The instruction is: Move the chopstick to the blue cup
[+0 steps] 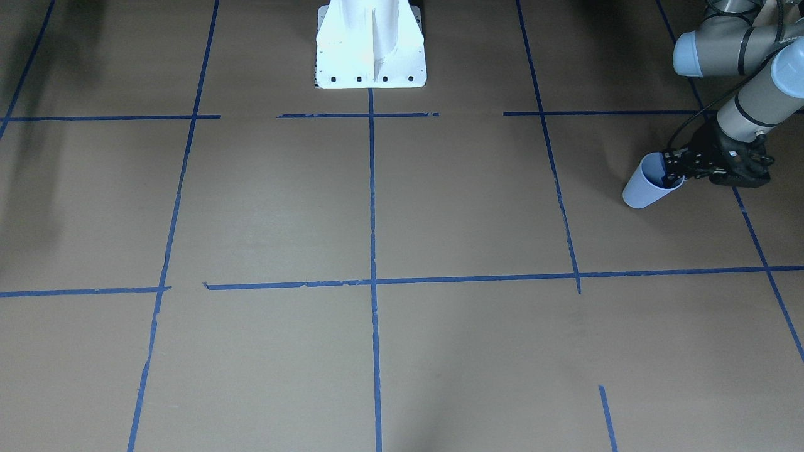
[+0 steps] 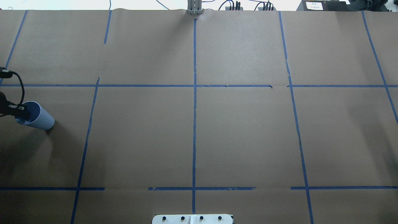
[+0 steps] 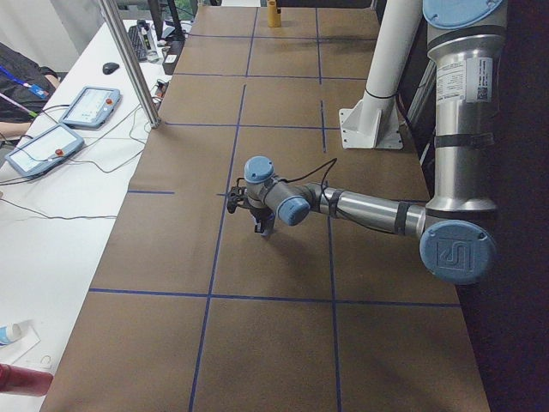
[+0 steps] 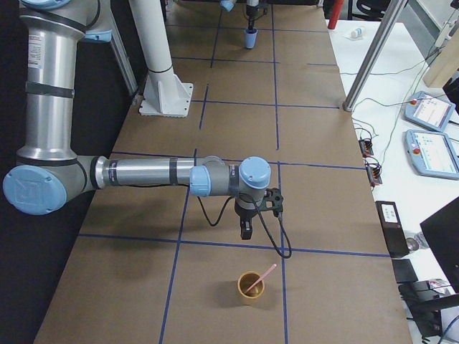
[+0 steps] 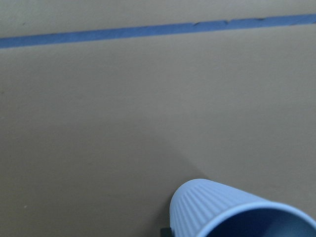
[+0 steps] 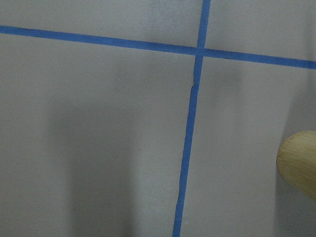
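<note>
Chopstick [image 4: 262, 278] leans in a tan cup [image 4: 251, 289] at the right end of the table [image 4: 323, 208]. Your right gripper [image 4: 245, 231] hangs near it, jaw state unclear. At the far left edge, your left gripper [image 1: 673, 167] pinches the rim of the blue cup [image 1: 646, 187]. Grasp the stick high; lift straight.

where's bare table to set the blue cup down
The table squares on both sides of the centre tape line are bare. Crowded spots: the left edge, where the left gripper holds the blue cup, and the right end, where the right gripper hangs by the tan cup holding the chopstick.
</note>
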You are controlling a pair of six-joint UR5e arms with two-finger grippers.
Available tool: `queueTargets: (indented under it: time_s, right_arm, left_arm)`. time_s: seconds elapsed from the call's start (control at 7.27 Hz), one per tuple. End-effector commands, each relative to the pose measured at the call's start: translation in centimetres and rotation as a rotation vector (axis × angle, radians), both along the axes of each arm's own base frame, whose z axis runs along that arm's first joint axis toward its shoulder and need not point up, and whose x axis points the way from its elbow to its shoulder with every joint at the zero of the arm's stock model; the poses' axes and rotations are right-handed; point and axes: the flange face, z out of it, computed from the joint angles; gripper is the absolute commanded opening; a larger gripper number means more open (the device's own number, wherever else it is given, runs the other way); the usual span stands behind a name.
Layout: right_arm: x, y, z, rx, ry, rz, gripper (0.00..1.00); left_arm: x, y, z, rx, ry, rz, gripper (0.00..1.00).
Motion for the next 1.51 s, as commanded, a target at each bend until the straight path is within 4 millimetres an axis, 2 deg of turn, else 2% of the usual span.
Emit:
queueTargets:
  time_s: [0.0,0.14,0.28,0.41,0.55,0.69,0.83,1.1,1.24,1.38]
  right_arm:
    - [0.0,0.0,-0.1,0.003,-0.001,0.001,1.0]
    - [0.0,0.0,-0.1,0.0,0.0,0.0,1.0]
    - [0.0,0.0,-0.1,0.001,0.0,-0.001,1.0]
    - [0.0,0.0,-0.1,0.0,0.0,0.002,1.0]
    - [0.0,0.0,-0.1,0.0,0.0,0.0,1.0]
    - [0.0,0.0,0.0,-0.001,-0.002,0.0,1.0]
    - [0.0,0.0,0.1,-0.003,0.0,0.0,1.0]
    - [0.0,0.0,0.1,-0.003,-0.001,0.0,1.0]
    - [0.0,0.0,0.1,-0.003,-0.001,0.0,1.0]
    - [0.0,0.0,0.1,-0.003,0.0,0.0,1.0]
  left_arm:
    - [3.0,-4.5,-10.1,-0.047,0.019,-0.037,0.02]
    - [5.9,-5.3,-14.4,-0.074,0.051,-0.065,0.02]
    - [11.7,-4.2,-18.4,-0.113,0.069,-0.088,0.02]
    - [20.4,-1.2,-23.3,-0.144,0.071,-0.123,0.03]
    - [27.8,1.4,-29.2,-0.189,0.086,-0.148,0.02]
    - [32.5,0.3,-35.2,-0.211,0.109,-0.195,0.02]
    - [34.7,0.4,-36.7,-0.223,0.107,-0.19,0.03]
    - [35.9,0.6,-35.8,-0.196,0.078,-0.213,0.03]
    - [35.9,0.6,-35.7,-0.194,0.078,-0.211,0.05]
    - [36.0,0.7,-35.7,-0.194,0.078,-0.21,0.11]
